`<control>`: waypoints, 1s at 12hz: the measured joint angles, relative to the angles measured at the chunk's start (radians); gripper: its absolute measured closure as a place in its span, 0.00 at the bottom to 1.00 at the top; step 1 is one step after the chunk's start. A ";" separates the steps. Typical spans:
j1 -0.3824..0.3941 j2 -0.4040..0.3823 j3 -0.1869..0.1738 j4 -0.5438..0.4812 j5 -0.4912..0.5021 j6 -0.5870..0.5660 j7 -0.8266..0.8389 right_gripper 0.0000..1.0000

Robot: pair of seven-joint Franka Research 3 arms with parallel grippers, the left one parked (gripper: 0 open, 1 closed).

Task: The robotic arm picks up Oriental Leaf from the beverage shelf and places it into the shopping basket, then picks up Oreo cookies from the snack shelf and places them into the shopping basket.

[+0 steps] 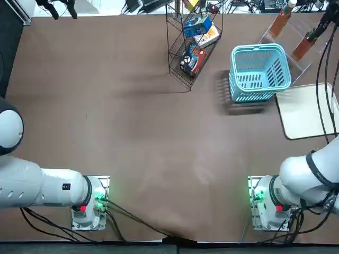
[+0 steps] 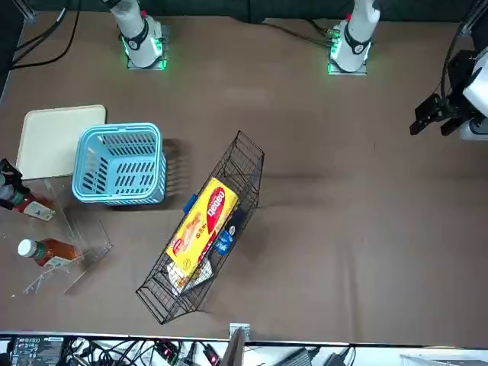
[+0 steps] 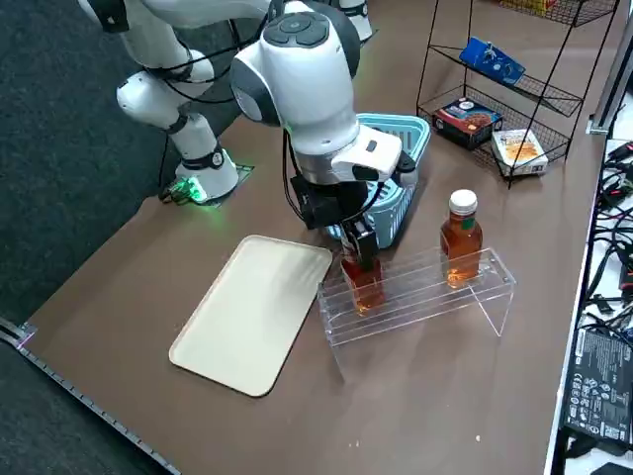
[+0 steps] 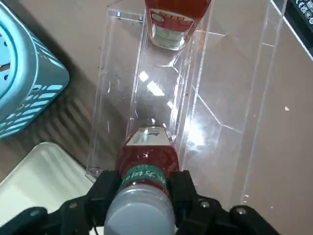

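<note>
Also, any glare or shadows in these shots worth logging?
Wrist view: bright glare spots on the clear acrylic stand, striped shadow beside the turquoise basket. Top view: dark shadow left of and below the basket. Front view: shadow at its right.

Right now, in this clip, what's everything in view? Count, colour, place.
Tea bottles: two, reddish-brown, on the stepped stand
Stepped stand: one, clear, beside the basket
Basket: one, turquoise, between stand and rack
Flat board: one, cream, beside the basket
Wire rack: one, black, beyond the basket
Yellow pack: one, top tier
Blue box: one, middle tier
Lower boxes: two, white and red-black
Electronics: several, mostly black, table's edge
Right gripper: one, black, at one bottle's neck
</note>
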 joint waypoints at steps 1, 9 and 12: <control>0.000 -0.004 0.001 0.001 0.000 -0.002 0.000 0.41; -0.002 -0.185 0.001 0.066 0.061 -0.211 0.090 0.41; 0.002 -0.250 0.004 0.069 0.060 -0.299 0.225 0.41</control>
